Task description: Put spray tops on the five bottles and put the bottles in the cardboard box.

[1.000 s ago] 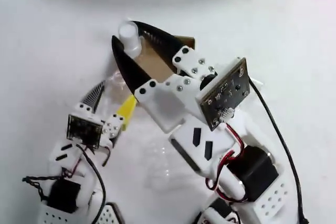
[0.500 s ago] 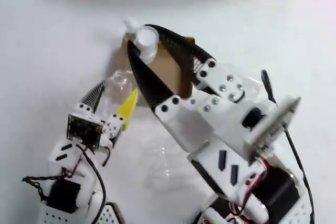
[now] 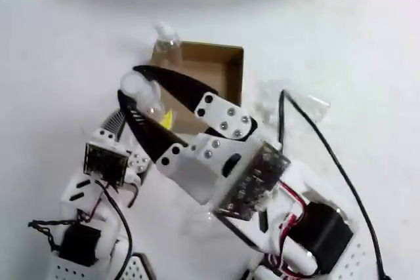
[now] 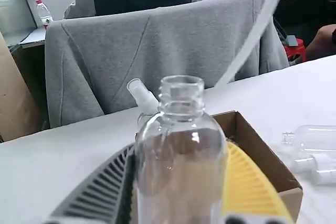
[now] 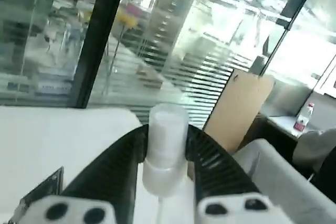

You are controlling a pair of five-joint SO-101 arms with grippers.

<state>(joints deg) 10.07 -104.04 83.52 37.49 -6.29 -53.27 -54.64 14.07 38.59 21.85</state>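
White table [image 3: 59, 37]. My left gripper [image 4: 178, 203] clamps an uncapped bottle [image 4: 178, 145] upright beside the cardboard box [image 3: 226, 63]. My right gripper [image 3: 130, 85] pinches a spray top [image 5: 166, 145] nearby. Capping step, I think; next I line up the top over the neck, then lower.

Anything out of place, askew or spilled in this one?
Nothing spilled or damaged. One thing is askew: a thin translucent tube, apparently from the white spray top in the right gripper, slants past the open neck of the clear plastic bottle in the left gripper rather than into it.
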